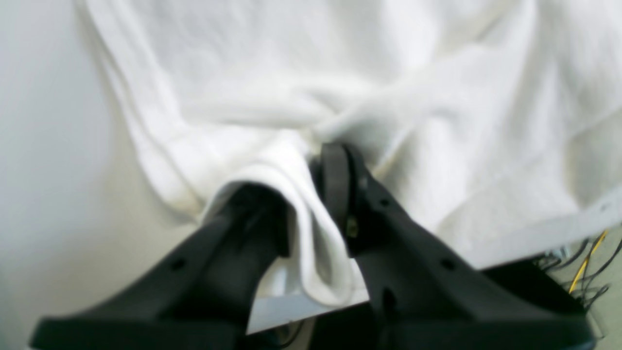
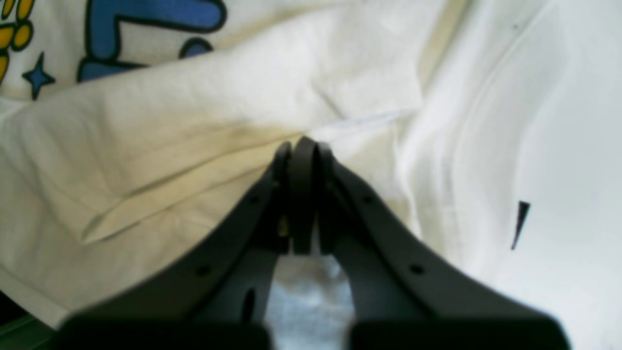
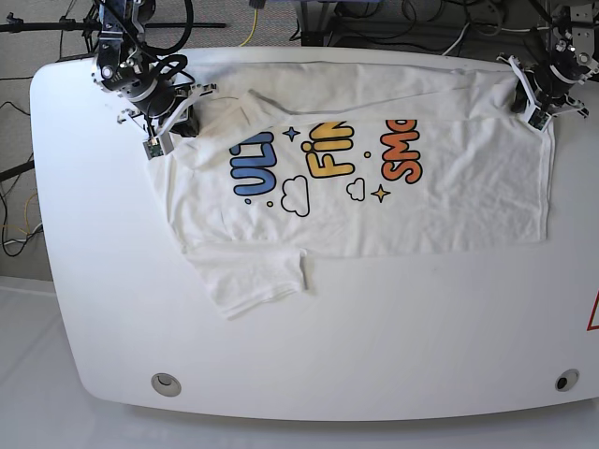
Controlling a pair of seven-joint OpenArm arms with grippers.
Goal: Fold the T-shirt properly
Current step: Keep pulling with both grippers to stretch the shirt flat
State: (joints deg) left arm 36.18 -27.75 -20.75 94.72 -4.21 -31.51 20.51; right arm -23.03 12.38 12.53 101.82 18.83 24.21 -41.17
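The white T-shirt (image 3: pixel 449 206) lies print-up across the far half of the table, its blue, yellow and orange lettering (image 3: pixel 323 159) showing. Its far edge is lifted and turned over toward the front. My left gripper (image 3: pixel 535 110) is at the shirt's far right corner. In the left wrist view it (image 1: pixel 301 194) is shut on a fold of the white cloth (image 1: pixel 316 253). My right gripper (image 3: pixel 168 126) is at the far left corner. In the right wrist view it (image 2: pixel 301 150) is shut, with the cloth (image 2: pixel 194 126) bunched at its tips.
The white table (image 3: pixel 374 355) has a curved front edge with two round holes (image 3: pixel 167 383) near it. One sleeve (image 3: pixel 253 281) sticks out at the shirt's front left. Cables (image 3: pixel 374 19) and stands run behind the back edge. A red mark (image 3: pixel 593 313) sits at the right edge.
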